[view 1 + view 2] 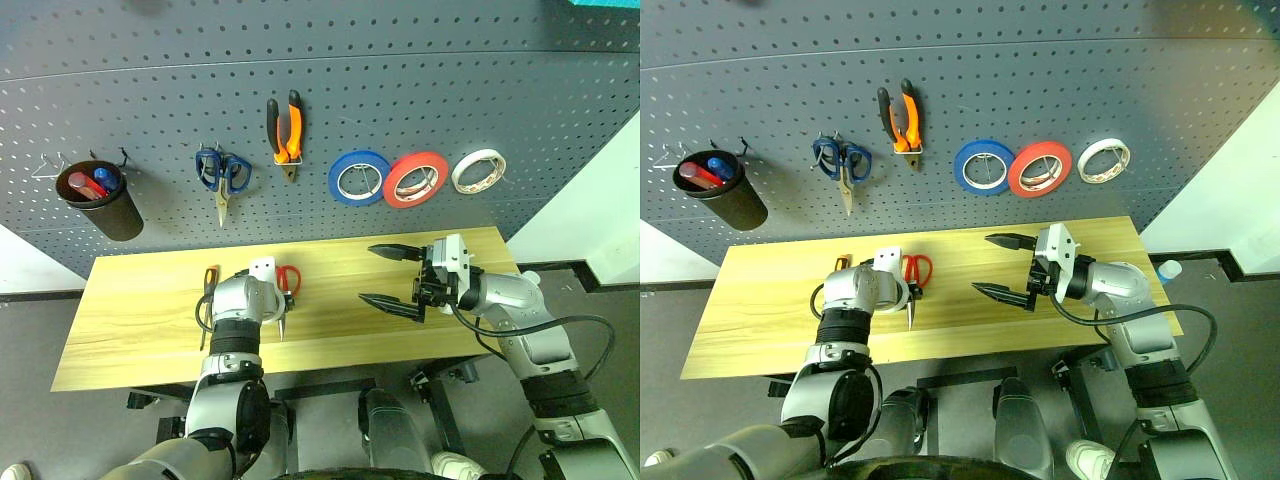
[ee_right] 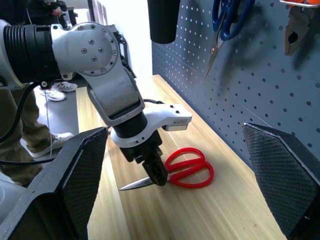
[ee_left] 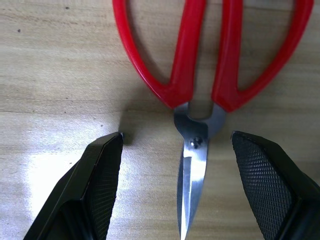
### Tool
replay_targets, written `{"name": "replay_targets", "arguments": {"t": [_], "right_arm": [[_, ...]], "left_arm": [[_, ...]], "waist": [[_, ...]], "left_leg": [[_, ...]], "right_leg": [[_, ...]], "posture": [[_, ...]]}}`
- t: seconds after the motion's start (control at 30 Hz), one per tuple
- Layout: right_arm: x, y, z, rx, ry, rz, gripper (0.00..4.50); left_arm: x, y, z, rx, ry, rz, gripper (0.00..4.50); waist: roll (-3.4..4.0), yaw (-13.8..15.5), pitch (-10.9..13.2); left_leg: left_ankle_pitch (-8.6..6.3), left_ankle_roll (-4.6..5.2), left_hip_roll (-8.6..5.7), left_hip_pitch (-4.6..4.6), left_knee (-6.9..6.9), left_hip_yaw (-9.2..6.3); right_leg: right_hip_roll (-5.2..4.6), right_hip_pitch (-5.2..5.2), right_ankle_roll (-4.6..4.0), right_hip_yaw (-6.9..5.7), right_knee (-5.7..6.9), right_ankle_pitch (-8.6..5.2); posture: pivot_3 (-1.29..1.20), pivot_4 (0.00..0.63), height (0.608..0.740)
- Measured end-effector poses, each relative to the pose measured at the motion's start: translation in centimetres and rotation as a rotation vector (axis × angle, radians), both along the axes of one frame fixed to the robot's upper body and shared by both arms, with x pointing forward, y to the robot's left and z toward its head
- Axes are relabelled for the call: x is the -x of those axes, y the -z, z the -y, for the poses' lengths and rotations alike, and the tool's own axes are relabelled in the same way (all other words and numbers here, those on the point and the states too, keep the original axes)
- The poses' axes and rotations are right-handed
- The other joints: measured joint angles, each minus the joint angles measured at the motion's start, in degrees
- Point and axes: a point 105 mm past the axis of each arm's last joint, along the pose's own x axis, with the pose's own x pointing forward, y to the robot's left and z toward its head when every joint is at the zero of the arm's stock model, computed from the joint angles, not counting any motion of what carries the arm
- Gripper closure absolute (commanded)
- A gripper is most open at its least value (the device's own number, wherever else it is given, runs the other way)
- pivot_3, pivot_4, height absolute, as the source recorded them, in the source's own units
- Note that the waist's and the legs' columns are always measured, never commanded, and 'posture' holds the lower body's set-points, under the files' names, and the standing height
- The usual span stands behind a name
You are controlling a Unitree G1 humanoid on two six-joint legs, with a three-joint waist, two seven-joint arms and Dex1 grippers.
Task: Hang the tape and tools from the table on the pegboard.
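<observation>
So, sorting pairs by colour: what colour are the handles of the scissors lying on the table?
Red; the scissors show best in the left wrist view.

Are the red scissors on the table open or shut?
Shut: the red scissors lie flat, blades together in one point, handles side by side.

You have bare light wood-grain table (image 1: 140, 320) either side of the red-handled steel scissors (image 3: 200, 95); the open black-fingered left gripper (image 3: 190, 195) straddles their pivot, fingers clear of the blades.
</observation>
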Motion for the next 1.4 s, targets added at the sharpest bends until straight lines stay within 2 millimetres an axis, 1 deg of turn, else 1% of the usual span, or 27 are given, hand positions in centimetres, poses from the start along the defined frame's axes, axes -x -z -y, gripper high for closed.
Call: {"name": "replay_targets", "arguments": {"t": [0.1, 0.2, 0.33, 0.4, 0.43, 0.5, 0.77, 0.87, 1.07, 1.27, 1.4], "right_arm": [[0.0, -0.1, 0.0, -0.001, -0.002, 0.011, 0.00], [0.0, -0.1, 0.0, -0.001, -0.003, 0.014, 0.00], [-0.1, 0.1, 0.2, -0.002, 0.004, 0.014, 0.00], [-0.1, 0.1, 0.2, -0.002, 0.004, 0.016, 0.00], [-0.1, 0.1, 0.2, -0.003, 0.004, 0.018, 0.00], [-0.2, 0.0, 0.2, -0.003, 0.006, 0.024, 0.00], [-0.3, 0.2, 0.3, 0.002, 0.012, 0.031, 0.00], [-0.3, 0.2, 0.3, 0.003, 0.014, 0.032, 0.00], [-0.3, 0.2, 0.3, 0.011, 0.017, 0.034, 0.00], [-0.3, 0.3, 0.3, 0.010, 0.016, 0.036, 0.00], [-0.3, 0.3, 0.2, 0.009, 0.015, 0.036, 0.00]], "left_arm": [[-0.2, 0.1, -0.1, -0.003, -0.009, 0.008, 1.44], [-0.4, 0.1, -0.4, 0.001, -0.022, 0.016, 2.40], [-0.7, 0.1, -0.2, 0.019, -0.022, 0.023, 3.69], [-0.9, -0.1, -0.3, 0.017, -0.024, 0.032, 4.19], [-0.7, 0.2, -0.3, 0.013, -0.024, 0.019, 4.41], [-0.7, 0.1, -0.4, 0.006, -0.028, 0.020, 4.49], [-0.6, 0.1, -0.5, -0.027, -0.001, 0.028, 4.49], [-0.4, -0.2, -0.6, -0.038, 0.020, 0.048, 4.49], [-0.7, -2.5, -2.6, -0.068, 0.015, 0.138, 4.49], [-0.1, -3.3, -4.1, -0.078, 0.020, 0.178, 4.49], [-0.2, -3.8, -5.6, -0.066, 0.067, 0.278, 4.49]], "waist": [[0.02, 0.0, 0.0], [0.02, 0.0, 0.0], [0.01, 0.0, 0.0], [0.00, 0.0, 0.0], [0.00, -0.1, 0.0], [0.00, 0.0, 0.0], [0.00, -0.1, 0.0], [0.00, -0.1, 0.0], [0.00, -0.1, 0.0], [0.00, -0.1, 0.0], [0.00, -0.2, 0.0]], "left_leg": [[0.00, 0.00, 0.00, 0.03, 0.00, 0.00], [0.00, 0.00, 0.00, 0.04, 0.01, 0.00], [0.00, 0.00, 0.00, 0.06, 0.03, 0.00], [0.00, 0.00, 0.00, 0.07, 0.03, 0.00], [0.00, 0.00, 0.00, 0.06, 0.03, 0.00], [0.00, 0.00, -0.01, 0.06, 0.03, 0.00], [0.00, -0.01, -0.01, 0.04, 0.02, 0.00], [0.00, -0.01, -0.01, 0.01, 0.02, 0.00], [0.00, -0.01, -0.01, -0.01, 0.01, 0.00], [0.00, -0.01, -0.01, -0.01, 0.02, 0.00], [0.00, -0.01, 0.00, 0.00, 0.00, 0.00]], "right_leg": [[0.00, 0.03, 0.01, 0.00, 0.00, 0.00], [0.00, 0.06, 0.01, 0.00, 0.00, 0.00], [0.00, 0.09, 0.02, 0.00, 0.00, 0.01], [0.00, 0.09, 0.02, -0.01, 0.00, 0.01], [0.00, 0.08, 0.02, 0.00, 0.00, 0.01], [0.00, 0.09, 0.02, 0.00, -0.01, 0.01], [0.00, 0.07, 0.03, 0.00, -0.02, 0.01], [0.00, 0.04, 0.02, 0.00, -0.02, 0.02], [0.00, 0.03, 0.02, 0.00, -0.01, 0.02], [0.00, 0.02, 0.01, 0.00, -0.01, 0.02], [0.00, 0.00, -0.01, 0.01, -0.01, 0.02]], "posture": [[0.00, 0.145, 0.740], [0.00, 0.144, 0.740], [0.00, 0.142, 0.740], [0.00, 0.140, 0.740], [0.00, 0.140, 0.740], [0.00, 0.138, 0.740], [0.00, 0.137, 0.740], [0.00, 0.137, 0.740], [0.01, 0.140, 0.740], [0.01, 0.143, 0.740], [0.00, 0.143, 0.740]]}}
